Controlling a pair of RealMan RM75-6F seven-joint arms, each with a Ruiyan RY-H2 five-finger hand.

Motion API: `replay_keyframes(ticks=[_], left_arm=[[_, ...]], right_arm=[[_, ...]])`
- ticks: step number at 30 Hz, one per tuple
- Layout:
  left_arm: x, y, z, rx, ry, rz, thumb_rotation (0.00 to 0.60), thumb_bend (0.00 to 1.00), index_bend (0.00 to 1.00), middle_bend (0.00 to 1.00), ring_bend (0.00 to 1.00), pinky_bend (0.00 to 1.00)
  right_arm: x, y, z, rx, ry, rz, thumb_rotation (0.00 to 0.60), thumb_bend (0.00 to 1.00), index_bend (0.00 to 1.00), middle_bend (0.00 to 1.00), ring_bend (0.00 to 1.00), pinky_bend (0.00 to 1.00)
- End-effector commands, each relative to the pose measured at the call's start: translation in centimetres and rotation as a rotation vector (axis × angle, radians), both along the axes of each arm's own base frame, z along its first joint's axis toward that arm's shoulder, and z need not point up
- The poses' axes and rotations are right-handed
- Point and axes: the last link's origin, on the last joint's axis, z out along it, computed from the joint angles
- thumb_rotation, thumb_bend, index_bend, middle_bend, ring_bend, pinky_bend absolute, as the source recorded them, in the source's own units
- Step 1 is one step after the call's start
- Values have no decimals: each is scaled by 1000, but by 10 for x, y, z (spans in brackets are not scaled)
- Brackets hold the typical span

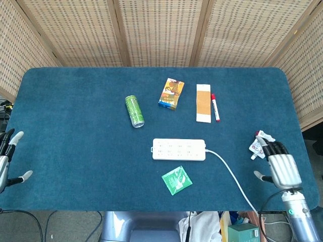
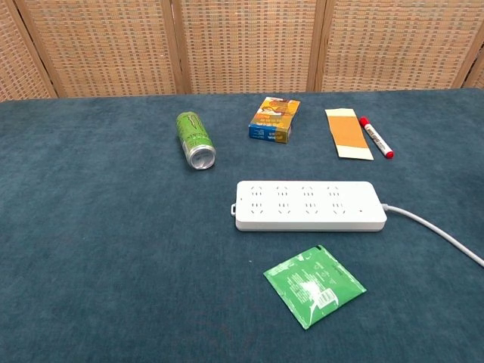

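Right hand (image 1: 282,169) at the table's (image 1: 75,151) right edge, over a white pouch (image 1: 259,144).
Fingers (image 1: 273,149) spread, tips overlapping the pouch; contact could not be told. Left hand (image 1: 6,161) spread and empty at the left edge, well apart from the green can (image 1: 134,111).

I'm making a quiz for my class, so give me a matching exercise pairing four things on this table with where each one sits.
Things:
1. green can
2. red marker
3. green sachet
4. white pouch

Places:
A. just in front of the power strip
B. by the right hand
C. left of the small carton
D. beside the tan strip

Pairs: 1-C, 2-D, 3-A, 4-B
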Motion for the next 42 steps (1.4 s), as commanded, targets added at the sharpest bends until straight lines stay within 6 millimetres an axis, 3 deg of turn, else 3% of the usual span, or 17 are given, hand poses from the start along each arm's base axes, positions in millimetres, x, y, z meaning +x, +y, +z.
replay_keyframes(ticks=[1, 2, 5, 13, 24, 42], left_arm=[[0, 3, -2, 2, 5, 11, 600, 0, 0, 0, 0, 0], [0, 4, -3, 4, 8, 14, 600, 0, 0, 0, 0, 0], [1, 7, -4, 14, 17, 23, 600, 0, 0, 0, 0, 0], [0, 12, -8, 22, 30, 50, 600, 0, 0, 0, 0, 0], [1, 15, -13, 23, 51, 63, 600, 0, 0, 0, 0, 0], [1, 15, -12, 35, 48, 75, 600, 0, 0, 0, 0, 0]], right_arm=[[21, -33, -27, 116, -38, 68, 600, 693, 0, 722, 823, 966], [25, -38, -34, 149, -38, 70, 600, 766, 0, 757, 862, 991], [37, -50, -54, 268, -52, 66, 600, 856, 2, 803, 920, 1000], [52, -69, -90, 444, -15, 40, 600, 908, 116, 822, 931, 1000], [56, -82, -107, 479, -46, 3, 600, 908, 190, 822, 931, 1000], [64, -82, -123, 512, -38, 16, 600, 910, 205, 822, 932, 1000]])
